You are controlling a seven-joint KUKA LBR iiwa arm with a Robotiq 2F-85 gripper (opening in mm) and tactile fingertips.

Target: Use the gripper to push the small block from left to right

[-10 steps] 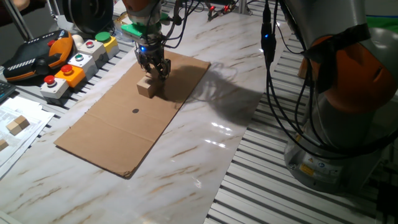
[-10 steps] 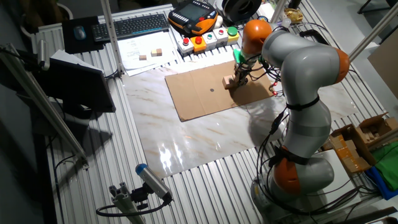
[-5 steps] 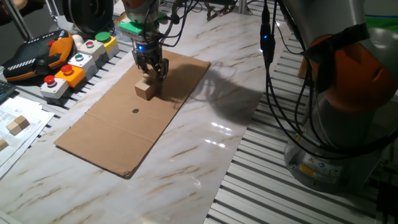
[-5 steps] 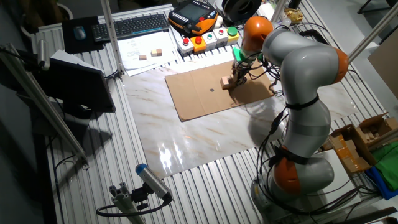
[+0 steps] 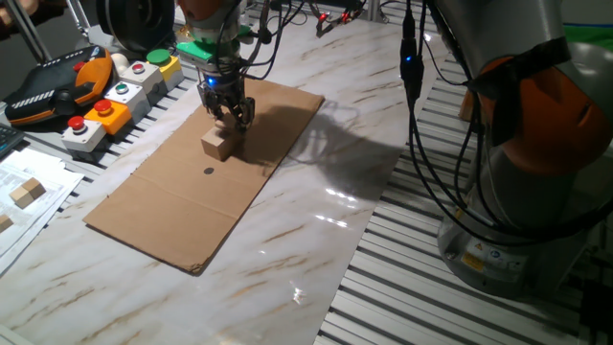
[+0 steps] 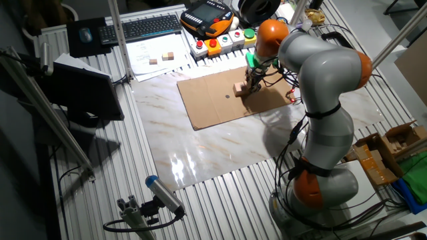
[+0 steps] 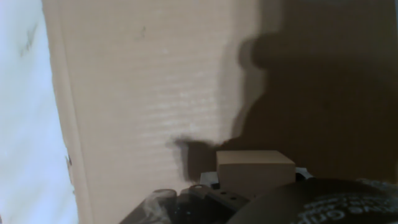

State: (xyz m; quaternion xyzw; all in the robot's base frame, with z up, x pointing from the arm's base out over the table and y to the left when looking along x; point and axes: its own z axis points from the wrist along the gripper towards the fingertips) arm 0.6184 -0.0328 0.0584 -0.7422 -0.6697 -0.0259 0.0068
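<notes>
1. The pincer (image 5: 233, 117) hangs low over a flat cardboard sheet (image 5: 163, 211) that lies on the marbled worktop (image 5: 316, 240), a blue light glowing just above its dark fingers.
2. Its short fingers stand partly open with a small block between them.
3. The small block (image 5: 218, 145), a pale wooden cube, rests on the cardboard directly between the fingertips, near a small dark dot (image 5: 209, 172) printed on the sheet. Block and fingertips appear to touch, though the contact itself is too small to confirm.
4. In the other fixed view the block (image 6: 239, 89) sits near the middle of the sheet's far half, with the pincer (image 6: 249, 84) around it.
5. The hand view shows the block (image 7: 255, 169) close up at the bottom, casting a shadow on the cardboard.
6. Beyond the sheet stand button boxes (image 5: 105, 110) with red and green caps, and an orange-and-black handheld controller (image 5: 53, 86).
7. Two more wooden blocks (image 6: 161, 59) lie on papers near a keyboard (image 6: 150, 27).
</notes>
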